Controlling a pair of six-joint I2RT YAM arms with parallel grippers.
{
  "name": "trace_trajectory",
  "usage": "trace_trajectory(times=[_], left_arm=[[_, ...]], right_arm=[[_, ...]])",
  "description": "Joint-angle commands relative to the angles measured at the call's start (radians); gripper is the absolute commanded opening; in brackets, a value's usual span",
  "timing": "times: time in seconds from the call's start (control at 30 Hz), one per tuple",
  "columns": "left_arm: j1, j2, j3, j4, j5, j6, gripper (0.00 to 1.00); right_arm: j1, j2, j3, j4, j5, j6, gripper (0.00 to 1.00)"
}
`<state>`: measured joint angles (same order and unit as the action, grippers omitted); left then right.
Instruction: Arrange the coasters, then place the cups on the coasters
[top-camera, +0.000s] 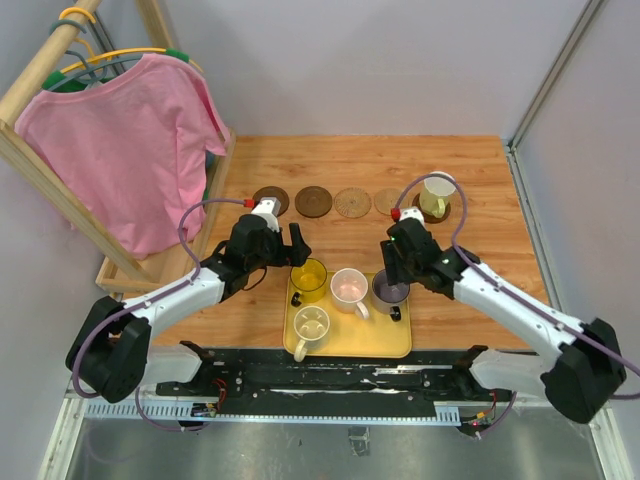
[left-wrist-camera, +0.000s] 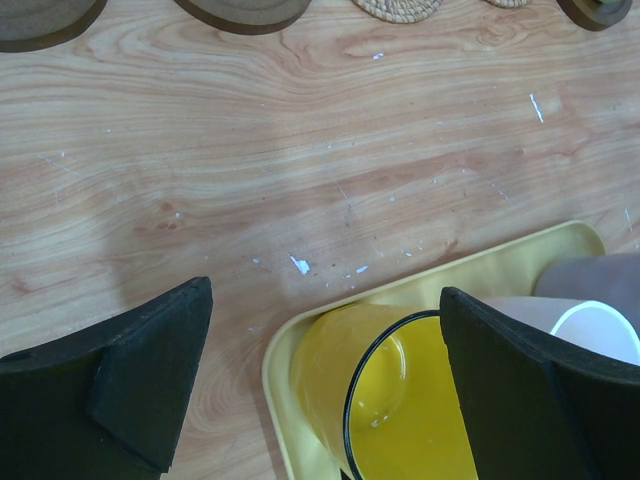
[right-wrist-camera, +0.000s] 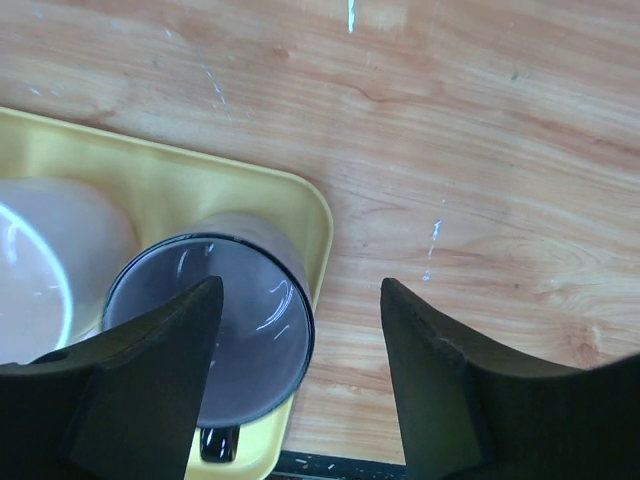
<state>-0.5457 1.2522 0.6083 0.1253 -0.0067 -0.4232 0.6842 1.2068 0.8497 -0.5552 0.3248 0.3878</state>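
While the left gripper (left-wrist-camera: 325, 300) hangs wide open over the tray's (left-wrist-camera: 470, 272) back-left corner, nothing is held. One finger is above the table and the other is above the yellow cup (left-wrist-camera: 390, 400). My call for that pick: shift right so the cup wall sits between the fingers, drop, pinch, then lift straight up to clear the tray lip. Four coasters (top-camera: 313, 201) in the back row are bare, so the far-left one looks like the natural target. Cream cup (top-camera: 311, 325) is at the tray's front left and pink cup (top-camera: 349, 288) is mid-tray. Both are close neighbours, so keep any swing small. Purple cup (right-wrist-camera: 255, 300) is in the tray's right corner. The right gripper (right-wrist-camera: 300, 290) has its jaws parted astride the cup's right wall, one finger over the inside and one outside. It isn't clamped. I'd go lower before closing, since a rim-only pinch may tip the cup. Green cup (top-camera: 437, 195) is already on the rightmost coaster, so stay clear of it when moving the purple cup back.
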Motion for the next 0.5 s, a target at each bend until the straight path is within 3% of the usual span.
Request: trace_trajectory(times=[0.0,0.2,0.47], left_arm=[[-0.008,-0.011,0.000,0.017,-0.005,0.015,1.00],[-0.008,-0.016,-0.003,0.018,0.007,0.013,1.00],[-0.008,-0.012,0.002,0.014,0.007,0.015,1.00]], right_arm=[[-0.005,-0.167,-0.014,-0.048,0.013,0.038,0.66],[0.015,-0.362,-0.099,-0.091,-0.093,0.096,0.69],[0.210,-0.383,-0.174,-0.121,-0.034,0.249,0.74]])
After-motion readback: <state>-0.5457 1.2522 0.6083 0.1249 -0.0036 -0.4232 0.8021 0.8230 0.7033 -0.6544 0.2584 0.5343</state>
